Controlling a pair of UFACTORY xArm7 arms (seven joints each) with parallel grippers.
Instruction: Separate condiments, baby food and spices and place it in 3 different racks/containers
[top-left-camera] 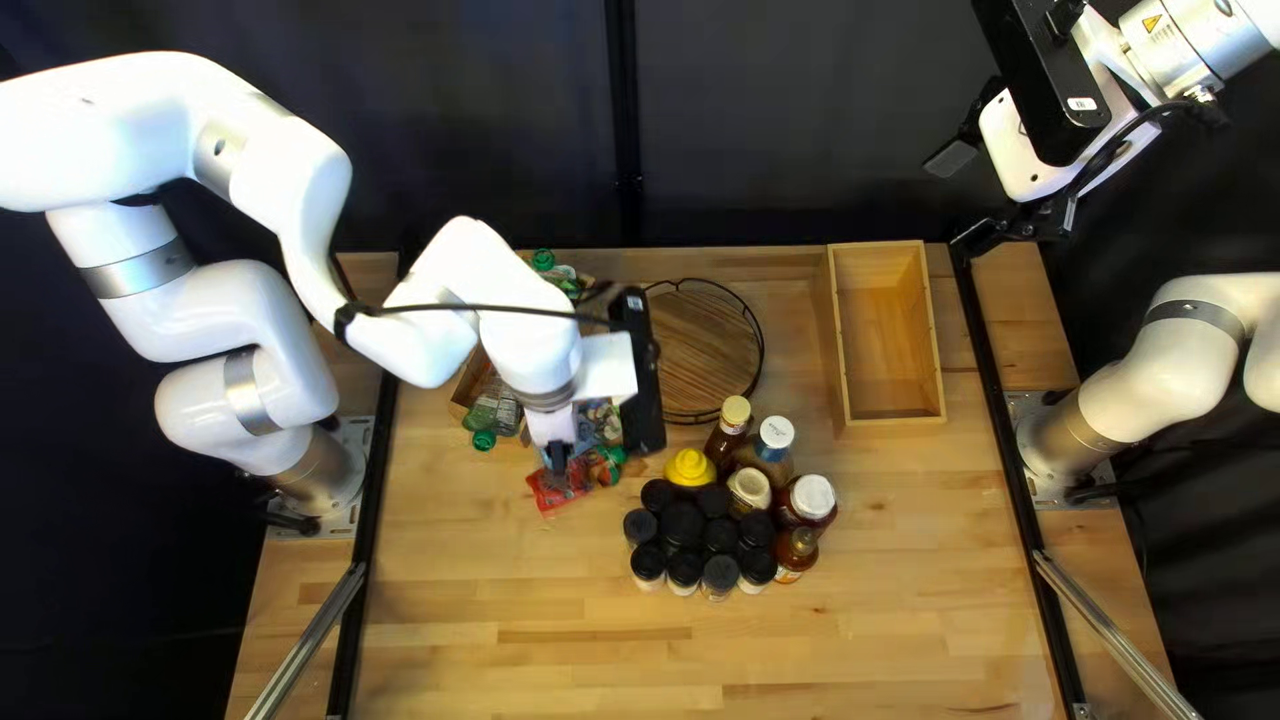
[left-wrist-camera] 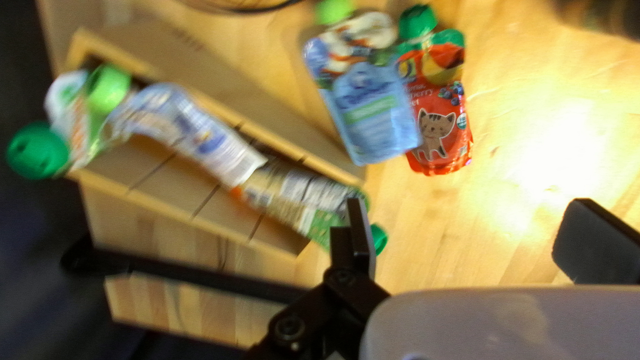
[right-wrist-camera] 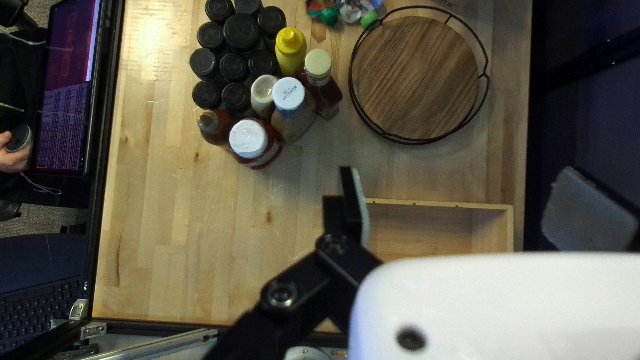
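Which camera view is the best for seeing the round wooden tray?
The right wrist view: there the round wooden tray appears whole. In the top left view, my left arm hides one edge. The left wrist view shows only a dark curve, possibly its rim.

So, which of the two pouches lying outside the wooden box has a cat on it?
The red pouch with the dark green cap; the blue pouch has a lighter green cap.

Wooden box (left-wrist-camera: 200,73) found holding several baby food pouches (left-wrist-camera: 190,130), green caps (left-wrist-camera: 39,150) overhanging both ends; just beside it, a blue pouch (left-wrist-camera: 373,117) and a red cat-print pouch (left-wrist-camera: 440,127) lie on the bench (left-wrist-camera: 520,80), their edges meeting.
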